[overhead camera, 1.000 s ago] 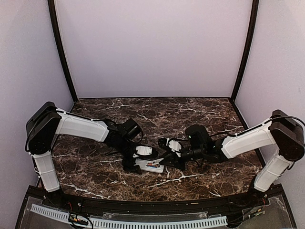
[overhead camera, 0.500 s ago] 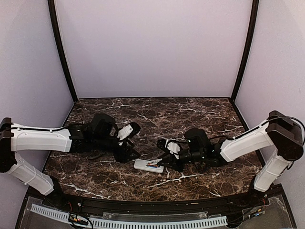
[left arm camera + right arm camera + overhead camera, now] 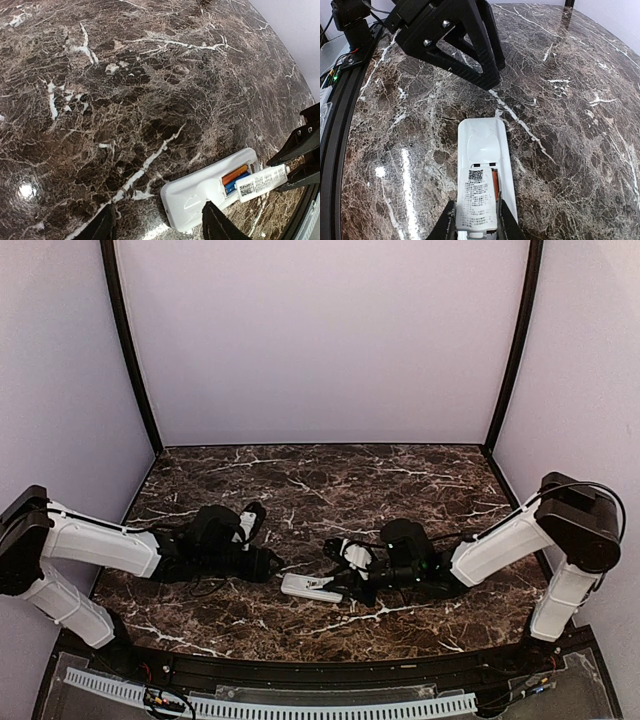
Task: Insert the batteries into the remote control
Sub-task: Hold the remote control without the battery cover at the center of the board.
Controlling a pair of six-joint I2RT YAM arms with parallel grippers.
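Observation:
The white remote control (image 3: 308,587) lies face down on the marble table; it also shows in the left wrist view (image 3: 200,195) and the right wrist view (image 3: 482,137). Its battery bay is open, with the orange battery (image 3: 234,175) and the blue battery (image 3: 235,183) side by side inside. My right gripper (image 3: 476,216) is shut on the flat labelled cover piece (image 3: 476,197) and holds it over the bay, covering most of it; an orange strip (image 3: 495,182) shows beside it. My left gripper (image 3: 160,220) is open and empty, just left of the remote's end.
Dark marble table (image 3: 400,490) with purple walls behind and at both sides. A black frame rail (image 3: 340,100) runs along the near edge. My left gripper's black fingers (image 3: 487,70) point at the remote's far end in the right wrist view.
My left gripper has drawn back to the left and risen a little, off the remote. My right gripper has shifted a little left with the cover, over the remote's bay.

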